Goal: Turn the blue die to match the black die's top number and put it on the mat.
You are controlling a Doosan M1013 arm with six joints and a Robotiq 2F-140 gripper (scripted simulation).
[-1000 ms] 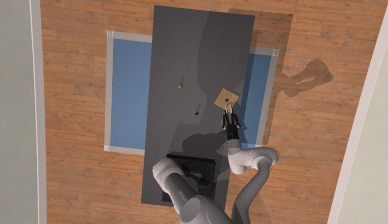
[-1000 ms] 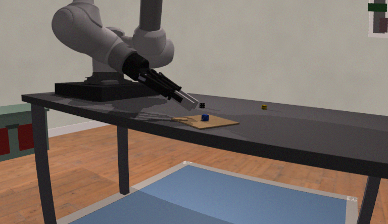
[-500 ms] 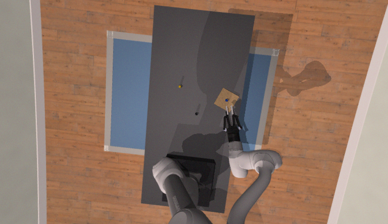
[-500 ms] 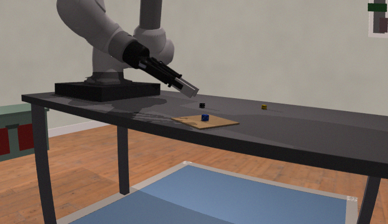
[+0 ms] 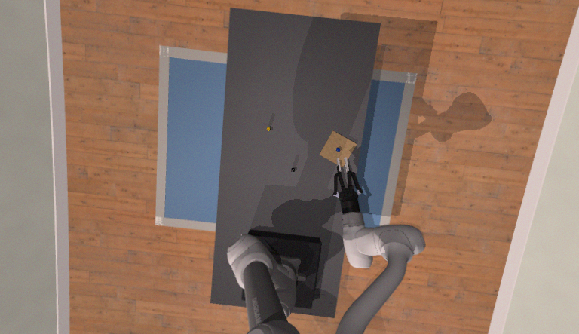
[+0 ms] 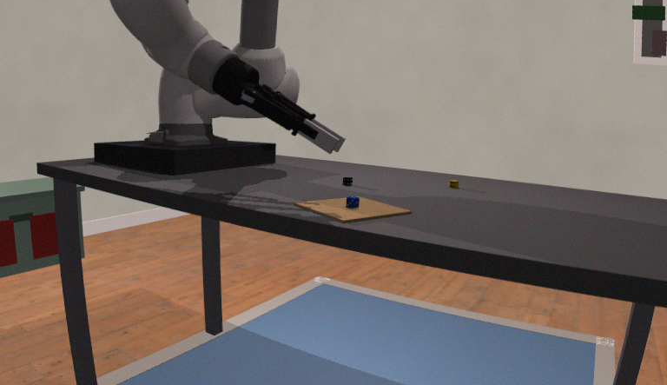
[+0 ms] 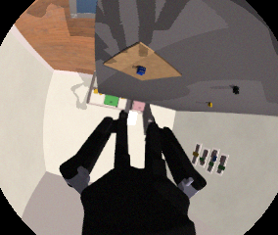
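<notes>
The blue die (image 5: 338,148) sits flat on the tan mat (image 5: 344,142) near the table's right edge; it also shows in the side view (image 6: 352,202) and the wrist view (image 7: 139,70). The black die (image 5: 292,170) lies on the dark table to the left of the mat, also in the side view (image 6: 346,181). My gripper (image 5: 342,161) (image 6: 338,145) hangs tilted in the air above the mat's near edge, well clear of the blue die. Its fingers stand a narrow gap apart with nothing between them (image 7: 134,117). The numbers on top are too small to read.
A yellow die (image 5: 268,128) lies farther out near the table's middle, also in the side view (image 6: 453,182). The arm's black base (image 5: 290,255) stands at the table's near end. The mat (image 6: 364,209) lies close to the table's edge.
</notes>
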